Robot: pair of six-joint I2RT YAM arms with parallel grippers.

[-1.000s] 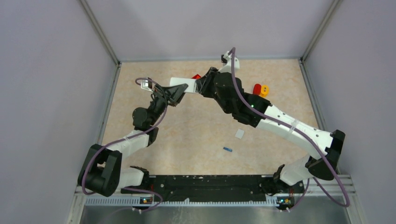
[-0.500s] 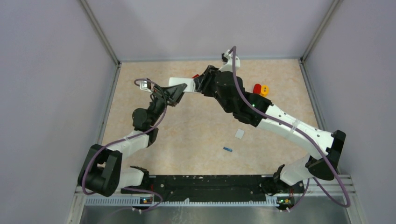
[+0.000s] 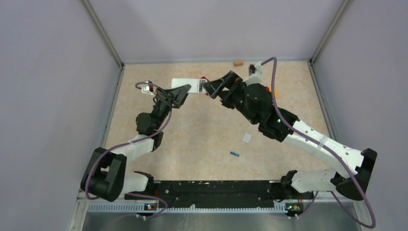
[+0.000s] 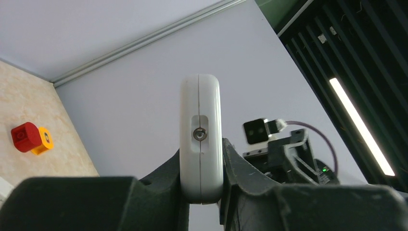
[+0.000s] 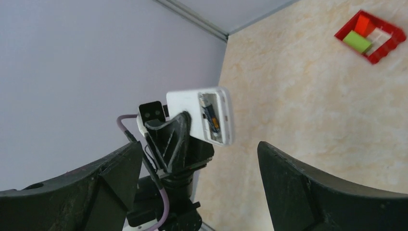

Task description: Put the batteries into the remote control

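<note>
Nearest the arm bases, one blue battery [image 3: 234,154] lies flat on the table [image 3: 192,139], with a small white piece [image 3: 247,138] (possibly the bay cover, too small to confirm) near it. Neither is touched.

Further out, the left gripper [image 3: 183,94] is clamped on the white remote [image 4: 201,110], holding it clear of the table, its flat sides between the fingers. The right gripper [image 3: 210,89] sits just beside the remote's free end, jaws spread wide and holding nothing. From the right wrist, the battery bay [image 5: 208,98] is uncovered and one dark cell [image 5: 211,120] appears to lie inside.

At the far edge sits a brown block [image 3: 237,63], not part of the work.

Assessment: loading is part done. The next move calls for the right arm to press the cell into the remote's bay while the left holds steady.
</note>
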